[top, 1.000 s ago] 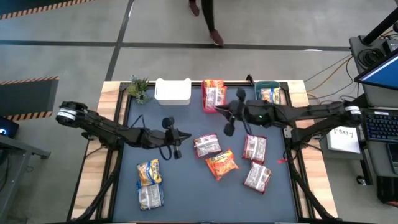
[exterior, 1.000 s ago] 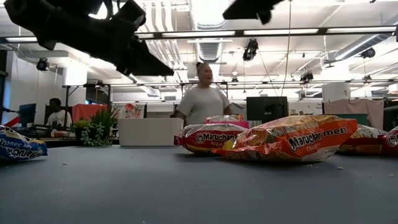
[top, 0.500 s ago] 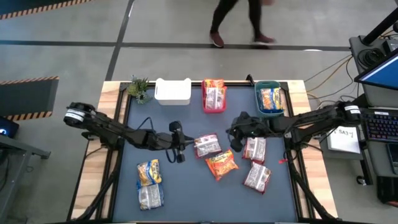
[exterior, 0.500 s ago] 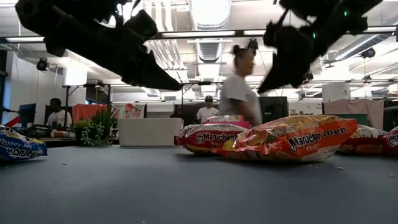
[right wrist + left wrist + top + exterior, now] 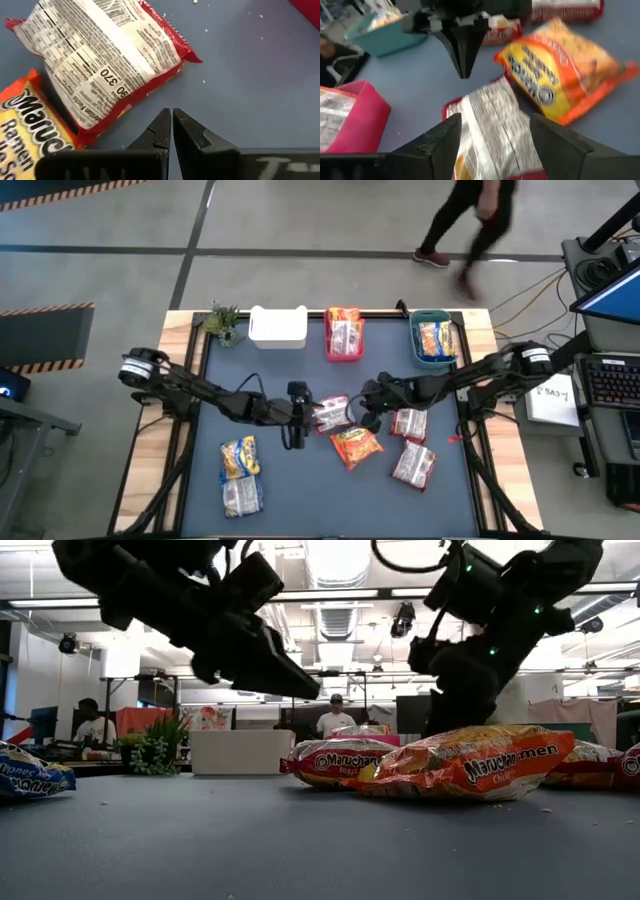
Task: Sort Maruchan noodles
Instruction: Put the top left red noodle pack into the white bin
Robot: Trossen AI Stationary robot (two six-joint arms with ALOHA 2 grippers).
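Several Maruchan noodle packets lie flat on the blue mat. A silvery-white and red one [image 5: 332, 412] is in the middle, with an orange one [image 5: 356, 445] just nearer. My left gripper [image 5: 300, 423] hangs open over the silvery packet's left end [image 5: 495, 130], above it in the low view, one finger to each side. My right gripper [image 5: 368, 402] is shut, its tips [image 5: 171, 131] low over the bare mat beside that packet's right end. Two more red-silver packets [image 5: 408, 423] lie to the right. Blue-yellow ones [image 5: 240, 457] lie near left.
Along the far edge stand a small plant [image 5: 223, 323], a white bin [image 5: 277, 327], a pink bin [image 5: 343, 352] holding packets and a teal bin [image 5: 418, 345] holding a packet. A person walks on the floor beyond the table [image 5: 470, 220].
My left gripper has moved toward the table's right edge, up to the silvery packet, and has opened. My right gripper has come from the far bins toward the near edge and down to the mat beside the same packet. The packets have stayed where they were.
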